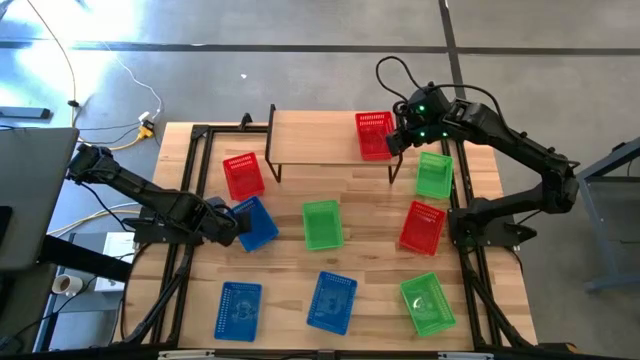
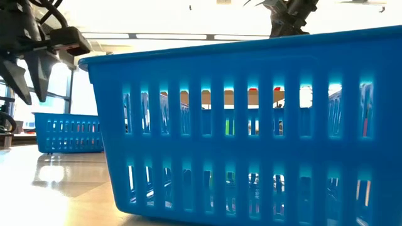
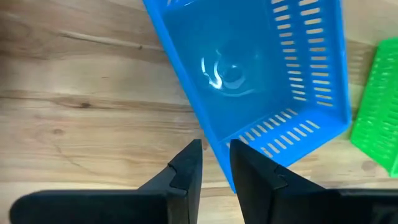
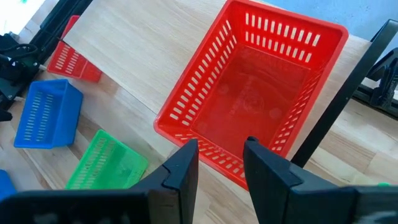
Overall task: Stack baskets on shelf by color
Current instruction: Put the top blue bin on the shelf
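- Sitting on the right end of the shelf (image 1: pixel 325 135), a red basket (image 1: pixel 373 134) has its near wall between the right gripper (image 4: pixel 221 163) fingers, which straddle the rim without clearly pressing it; I cannot tell if they grip.
- Above a blue basket's rim, the left gripper (image 3: pixel 216 163) fingers stand narrowly apart, holding nothing, at the table's (image 1: pixel 370 260) left side.
- Another red basket (image 1: pixel 243 175) lies just left of the shelf; a third (image 1: pixel 422 226) lies on the right.
- Green baskets lie at centre (image 1: pixel 322 223), right of the shelf (image 1: pixel 434 173), and front right (image 1: pixel 428 303).
- Two more blue baskets (image 1: pixel 238 308) (image 1: pixel 332 299) sit along the front.
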`<state>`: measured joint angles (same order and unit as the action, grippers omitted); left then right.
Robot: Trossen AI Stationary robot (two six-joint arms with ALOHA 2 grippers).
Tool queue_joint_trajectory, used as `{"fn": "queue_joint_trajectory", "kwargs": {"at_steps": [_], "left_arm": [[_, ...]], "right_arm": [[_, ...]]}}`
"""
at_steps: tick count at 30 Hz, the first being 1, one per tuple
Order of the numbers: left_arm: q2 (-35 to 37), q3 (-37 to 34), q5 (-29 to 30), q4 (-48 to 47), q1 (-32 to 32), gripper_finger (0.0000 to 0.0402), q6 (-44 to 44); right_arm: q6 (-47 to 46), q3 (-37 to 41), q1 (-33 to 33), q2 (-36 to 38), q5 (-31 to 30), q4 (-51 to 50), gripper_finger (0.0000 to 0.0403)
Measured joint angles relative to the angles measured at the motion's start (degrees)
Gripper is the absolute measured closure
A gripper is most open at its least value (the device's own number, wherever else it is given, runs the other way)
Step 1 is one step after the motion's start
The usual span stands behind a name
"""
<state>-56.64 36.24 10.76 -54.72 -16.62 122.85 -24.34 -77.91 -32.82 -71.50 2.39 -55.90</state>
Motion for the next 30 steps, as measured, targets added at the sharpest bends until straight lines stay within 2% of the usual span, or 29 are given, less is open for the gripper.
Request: {"fn": "queue_joint_trajectory", "kwargs": {"at_steps": [7,11,26,30], "left_arm": [[0.0,-0.1,1.3,0.1,0.3,0.0293,0.1],[-1.4,-0.1,-0.2,-0.7,1.2,0.0279,0.4],[-9.8,-0.2,-0.2,1.1,4.0,0.0277,-0.9],[-11.5,-0.2,-0.3,1.7,4.0,0.0288,-1.3]], "right_arm": [[0.2,0.0,0.0,0.0,0.0,0.0,0.029],[0.2,0.0,0.0,0.0,0.0,0.0,0.029],[0.2,0.0,0.0,0.0,0.0,0.0,0.029],[0.3,0.0,0.0,0.0,0.0,0.0,0.029]]}}
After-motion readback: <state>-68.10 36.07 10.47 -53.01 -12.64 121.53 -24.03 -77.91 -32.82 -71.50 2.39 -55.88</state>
